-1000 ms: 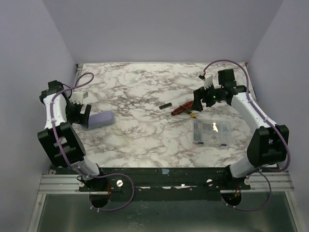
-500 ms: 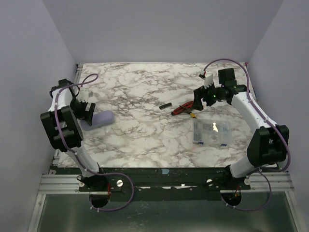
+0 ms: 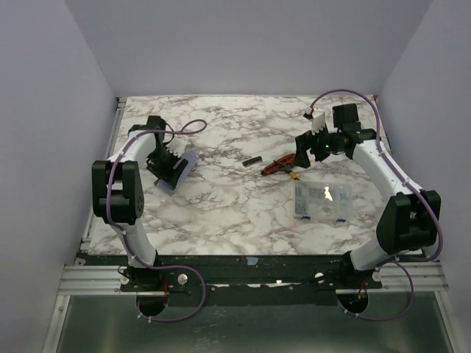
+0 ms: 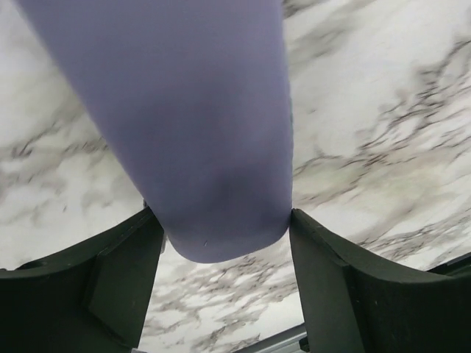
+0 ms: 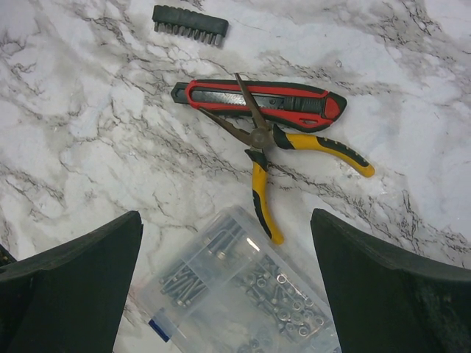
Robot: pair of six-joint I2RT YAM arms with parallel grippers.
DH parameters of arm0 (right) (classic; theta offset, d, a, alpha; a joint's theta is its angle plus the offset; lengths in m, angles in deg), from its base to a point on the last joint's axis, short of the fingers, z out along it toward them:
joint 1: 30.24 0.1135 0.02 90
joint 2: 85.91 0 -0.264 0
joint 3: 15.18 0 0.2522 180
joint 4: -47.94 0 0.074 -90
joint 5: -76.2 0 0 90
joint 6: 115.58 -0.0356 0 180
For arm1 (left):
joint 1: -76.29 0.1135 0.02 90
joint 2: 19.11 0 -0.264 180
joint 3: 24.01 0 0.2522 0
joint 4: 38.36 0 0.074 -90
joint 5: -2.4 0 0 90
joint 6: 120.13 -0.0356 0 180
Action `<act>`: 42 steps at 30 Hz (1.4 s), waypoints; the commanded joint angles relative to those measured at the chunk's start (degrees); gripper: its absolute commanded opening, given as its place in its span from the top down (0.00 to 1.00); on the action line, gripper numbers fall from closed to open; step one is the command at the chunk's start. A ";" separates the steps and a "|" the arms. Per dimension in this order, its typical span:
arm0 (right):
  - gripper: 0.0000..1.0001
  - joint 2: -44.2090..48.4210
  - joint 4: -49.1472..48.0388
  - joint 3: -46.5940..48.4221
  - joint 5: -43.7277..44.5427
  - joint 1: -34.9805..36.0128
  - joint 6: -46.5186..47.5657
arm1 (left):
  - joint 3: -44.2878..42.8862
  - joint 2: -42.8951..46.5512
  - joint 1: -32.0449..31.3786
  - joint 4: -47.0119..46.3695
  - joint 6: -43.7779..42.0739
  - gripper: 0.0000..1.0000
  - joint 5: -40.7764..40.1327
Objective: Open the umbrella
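Where left gripper [image 4: 221, 220] pinches umbrella [image 4: 184, 110] at left of table [image 3: 243, 213], only lavender sleeve shows, far end cut off in wrist view. Right gripper [image 5: 224, 215] spread wide above pliers [image 5: 259, 158], knife [image 5: 265, 99].

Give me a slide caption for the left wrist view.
Left gripper shut on the lavender umbrella sleeve, marble table blurred beneath.

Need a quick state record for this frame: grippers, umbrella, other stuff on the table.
left gripper: shut on the umbrella, a finger on each side
umbrella: only its lavender sleeve shows; not opened
right gripper: open, holding nothing, above the tools
tools: red utility knife, yellow-handled pliers with nose across it, black bit holder
clear box: by the pliers, screws inside
surface: marble table
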 commanded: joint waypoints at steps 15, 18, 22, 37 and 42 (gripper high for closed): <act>0.00 2.64 0.56 -1.08 2.66 0.16 0.33 | -6.39 -5.41 -27.25 1.13 15.77 0.45 8.17; 0.00 2.75 0.68 -1.29 2.47 0.16 -0.39 | -5.59 -6.28 -29.16 -0.11 21.98 0.44 10.14; 0.02 2.82 1.78 -1.74 -0.88 0.16 1.13 | -2.73 -3.03 -29.08 -4.27 25.74 0.31 14.37; 0.05 -10.41 -11.10 7.29 -14.36 11.05 17.23 | 31.12 41.51 -16.17 -22.62 -10.02 0.19 31.76; 0.09 -21.94 -10.96 17.89 -14.13 15.40 6.03 | 39.66 48.34 -20.20 -23.42 -25.69 0.39 26.98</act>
